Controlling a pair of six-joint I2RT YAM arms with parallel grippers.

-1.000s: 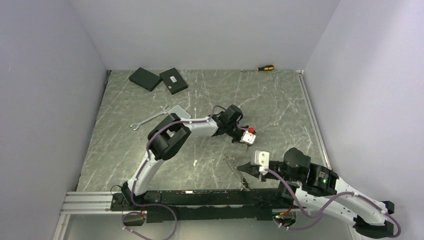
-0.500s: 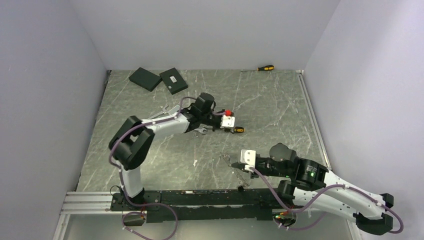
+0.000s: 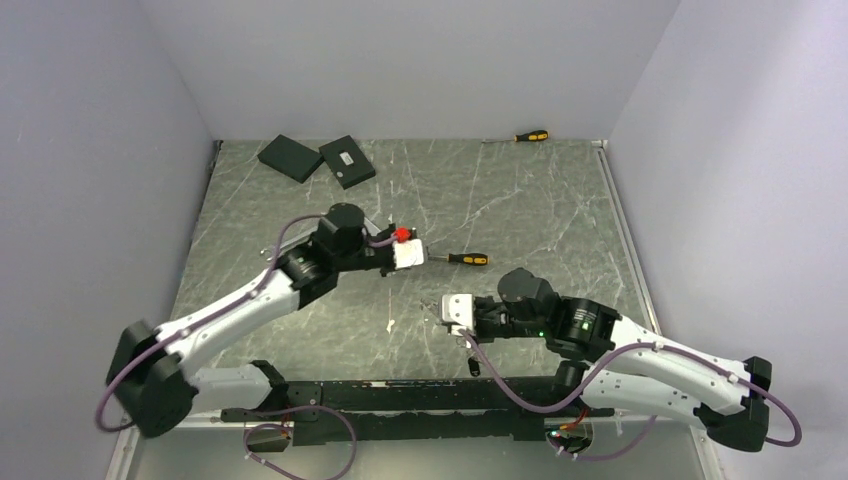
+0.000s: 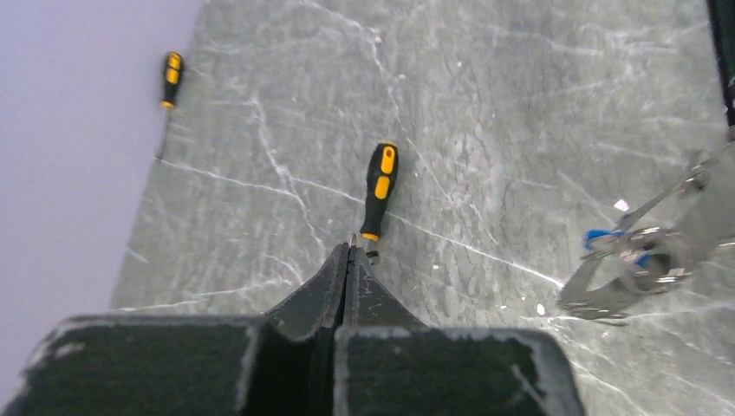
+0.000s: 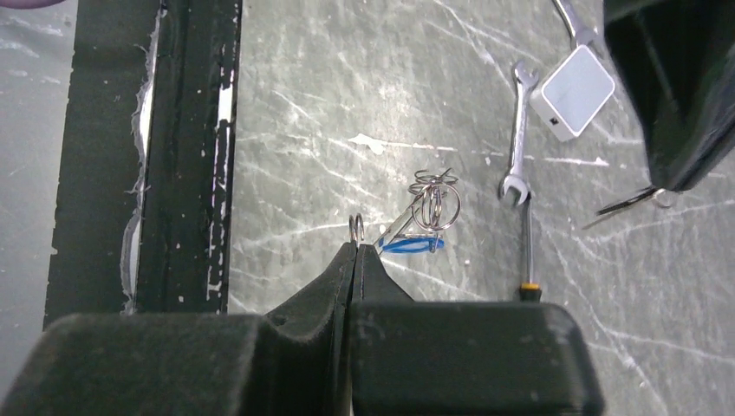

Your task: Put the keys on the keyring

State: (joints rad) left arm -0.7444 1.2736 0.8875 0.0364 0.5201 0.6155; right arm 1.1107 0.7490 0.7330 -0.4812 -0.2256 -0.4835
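Right gripper (image 5: 354,247) (jaws together) is holding the keyring (image 5: 413,245).

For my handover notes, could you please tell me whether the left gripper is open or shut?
Shut: the left gripper has its fingers pressed together, no gap.

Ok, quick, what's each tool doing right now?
Left tool: closed, holding a thin metal key.
Right tool: closed, apparently pinching a small wire ring.
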